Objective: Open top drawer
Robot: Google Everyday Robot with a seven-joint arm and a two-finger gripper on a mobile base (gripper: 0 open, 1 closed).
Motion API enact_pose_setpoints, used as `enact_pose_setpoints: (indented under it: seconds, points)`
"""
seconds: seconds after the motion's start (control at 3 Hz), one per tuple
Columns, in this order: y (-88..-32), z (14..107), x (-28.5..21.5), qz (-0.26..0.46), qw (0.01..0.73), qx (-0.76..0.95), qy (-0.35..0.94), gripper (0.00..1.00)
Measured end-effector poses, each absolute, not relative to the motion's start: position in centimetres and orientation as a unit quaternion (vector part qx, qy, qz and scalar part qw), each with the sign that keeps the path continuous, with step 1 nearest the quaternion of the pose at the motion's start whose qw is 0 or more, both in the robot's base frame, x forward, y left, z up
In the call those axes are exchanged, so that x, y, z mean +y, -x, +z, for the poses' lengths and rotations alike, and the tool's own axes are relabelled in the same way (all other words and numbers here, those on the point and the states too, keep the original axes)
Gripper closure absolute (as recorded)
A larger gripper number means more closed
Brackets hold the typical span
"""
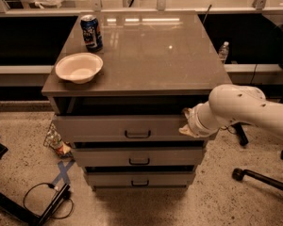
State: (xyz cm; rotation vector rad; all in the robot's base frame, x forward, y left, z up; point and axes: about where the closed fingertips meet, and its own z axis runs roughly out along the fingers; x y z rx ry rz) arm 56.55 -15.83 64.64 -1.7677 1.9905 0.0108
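The top drawer (104, 127) of the grey cabinet has a wide flat front with a small black bar handle (137, 134) at its centre. It stands pulled out a little, with a dark gap under the cabinet top. My gripper (186, 121) is at the right end of that drawer front, at the end of my white arm (245, 109). The arm's wrist hides the fingers except for their tips.
A blue soda can (91, 32) and a white bowl (79, 68) stand on the cabinet top (155, 51). Two narrower drawers (139, 157) sit below. A crumpled packet (56, 142), blue tape and a black cable (47, 199) lie on the floor at left. Chair legs (259, 175) stand at right.
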Motion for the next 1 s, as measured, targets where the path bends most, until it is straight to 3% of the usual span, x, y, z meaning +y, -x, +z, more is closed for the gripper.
enact_pose_setpoints:
  seconds: [1.0]
  points:
    - [-56.54, 64.64, -15.83, 0.004, 0.237, 0.726, 0.645, 1.00]
